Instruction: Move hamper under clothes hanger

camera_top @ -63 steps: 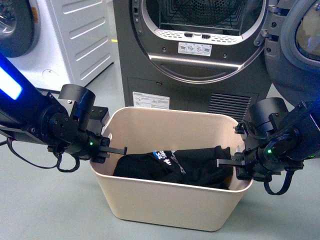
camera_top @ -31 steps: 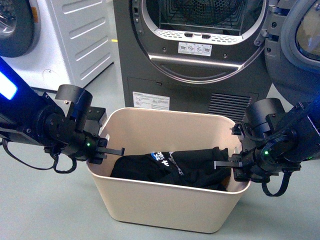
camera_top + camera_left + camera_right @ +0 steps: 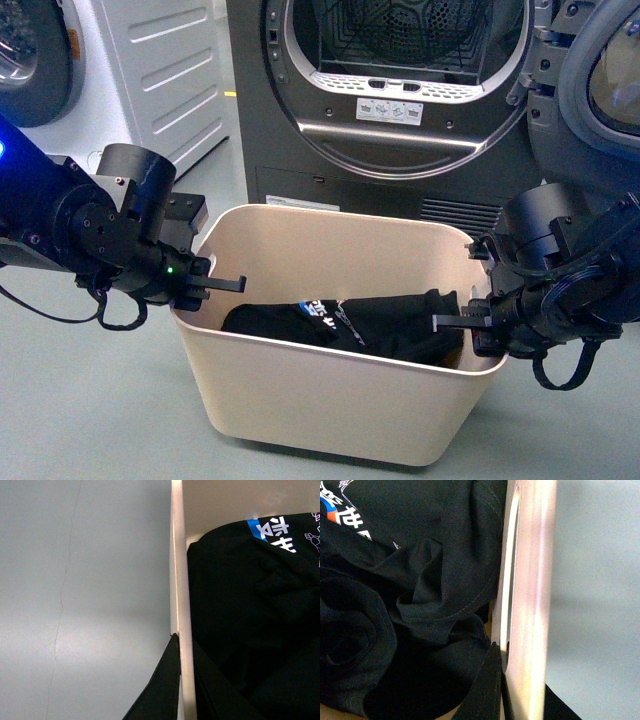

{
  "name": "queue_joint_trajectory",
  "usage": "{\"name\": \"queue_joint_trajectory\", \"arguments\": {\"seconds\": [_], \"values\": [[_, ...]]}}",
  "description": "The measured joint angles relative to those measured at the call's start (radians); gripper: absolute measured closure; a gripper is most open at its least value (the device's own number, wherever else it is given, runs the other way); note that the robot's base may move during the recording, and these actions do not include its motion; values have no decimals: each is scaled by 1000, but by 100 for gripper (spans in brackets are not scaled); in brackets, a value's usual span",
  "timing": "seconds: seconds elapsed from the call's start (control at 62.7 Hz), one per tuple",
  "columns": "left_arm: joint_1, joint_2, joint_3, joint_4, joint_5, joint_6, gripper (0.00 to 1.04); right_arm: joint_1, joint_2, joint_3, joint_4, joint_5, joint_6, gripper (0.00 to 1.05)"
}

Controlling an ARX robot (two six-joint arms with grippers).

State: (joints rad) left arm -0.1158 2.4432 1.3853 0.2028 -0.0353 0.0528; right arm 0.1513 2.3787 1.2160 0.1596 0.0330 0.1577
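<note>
**Q:** Where does the front view place the task's object?

**A:** The hamper (image 3: 340, 400) is at floor level, just in front of the open dark grey dryer (image 3: 400, 120). A black printed garment (image 3: 350, 322) lies inside it. Whether its base is clear of the grey floor (image 3: 90, 400) cannot be told.

**Q:** How do the pincers stand?

**A:** The left gripper (image 3: 212, 288) is clenched on the rim of one short wall, and the right gripper (image 3: 462, 322) on the opposite rim. Each wrist view shows a dark finger on either side of the beige wall.

**Q:** How far along is the task?

**A:** The two-sided grasp appears made. The clothes hanger is in no view, so the carry and the placing beneath its bar are judged to remain.
</note>
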Motion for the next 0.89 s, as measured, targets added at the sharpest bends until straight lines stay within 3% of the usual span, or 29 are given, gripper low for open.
{"name": "queue_joint_trajectory", "arguments": {"seconds": [0.67, 0.893], "values": [[28, 0, -11, 0, -7, -4, 100, 31, 0, -5, 3, -8, 2, 101], [-6, -8, -9, 2, 10, -4, 100, -10, -8, -5, 2, 5, -4, 101]]}}
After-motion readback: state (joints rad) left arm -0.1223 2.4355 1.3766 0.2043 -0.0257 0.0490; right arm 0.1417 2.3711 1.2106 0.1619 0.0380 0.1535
